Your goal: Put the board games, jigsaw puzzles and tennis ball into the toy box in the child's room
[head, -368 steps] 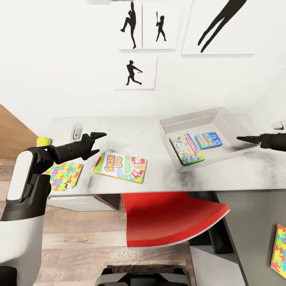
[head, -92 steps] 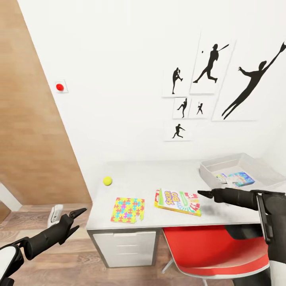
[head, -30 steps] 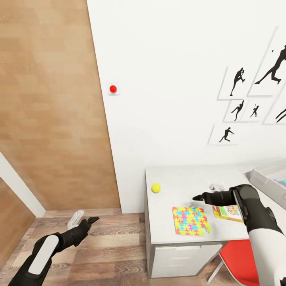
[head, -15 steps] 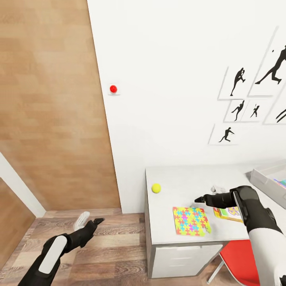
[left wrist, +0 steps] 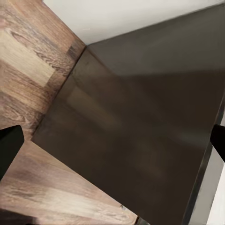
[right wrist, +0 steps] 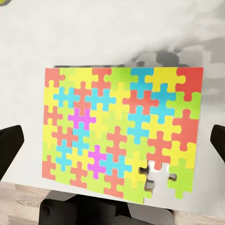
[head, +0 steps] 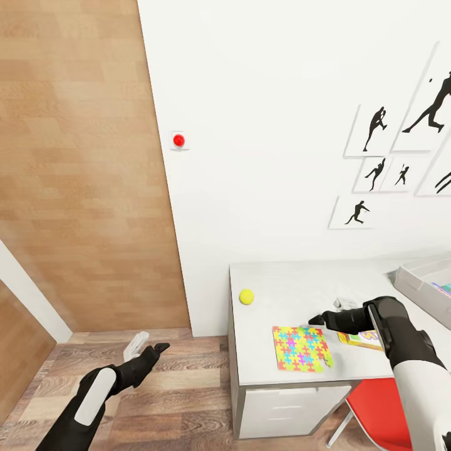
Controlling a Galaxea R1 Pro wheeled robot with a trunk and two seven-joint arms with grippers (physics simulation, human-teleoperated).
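Puzzle now centred beneath right pincer, fingers spread, nothing held; pincer has eased nearer over surface. Pickup judged imminent.

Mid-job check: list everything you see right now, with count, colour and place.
jigsaw puzzle: one, multicoloured, flat near table's front edge, one piece missing
tennis ball: one, yellow-green, table's left end
board game: one, partly hidden behind right arm
toy box: one, grey, table's right end
table: one, light grey, against wall
red chair: one, under table
silhouette pictures: several, black on white, wall
red button: one, wall
left gripper: open, over wood floor
right gripper: open, above puzzle
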